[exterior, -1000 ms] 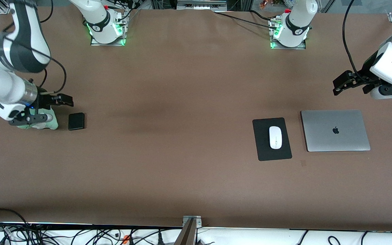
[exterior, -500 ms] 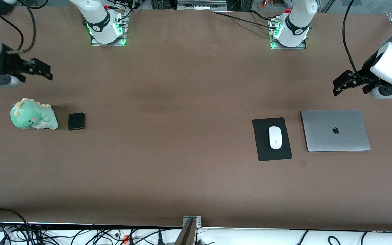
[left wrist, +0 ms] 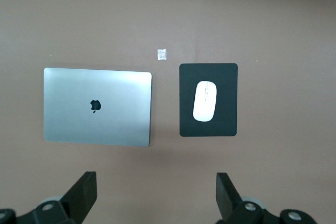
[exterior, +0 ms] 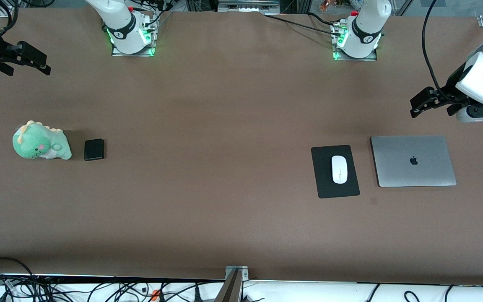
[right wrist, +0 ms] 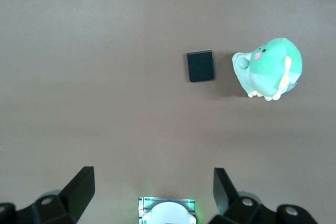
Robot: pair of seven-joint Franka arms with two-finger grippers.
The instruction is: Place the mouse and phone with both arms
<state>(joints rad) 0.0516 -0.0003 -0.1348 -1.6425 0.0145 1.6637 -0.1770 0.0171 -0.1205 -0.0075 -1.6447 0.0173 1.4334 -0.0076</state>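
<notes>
Two placements, front view: the mouse [exterior: 339, 169] lies on the mouse pad [exterior: 324, 178] beside the laptop [exterior: 413, 161] toward the left arm's end of the desk [exterior: 224, 167]; the phone [exterior: 94, 149] lies flat just beside the plush dinosaur [exterior: 40, 141] toward the right arm's end. Both look set down, so I judge little or nothing is left.
Tools, front view: left tool [exterior: 419, 102] hangs over bare desk near the laptop, right tool [exterior: 25, 58] high over bare desk behind the dinosaur, both empty.
Left wrist view: one mouse [left wrist: 205, 100], one pad [left wrist: 231, 124], one laptop [left wrist: 97, 106]; fingers [left wrist: 84, 192] spread wide.
Right wrist view: one phone [right wrist: 200, 66], one dinosaur [right wrist: 269, 68]; fingers [right wrist: 79, 187] spread wide, nothing between.
</notes>
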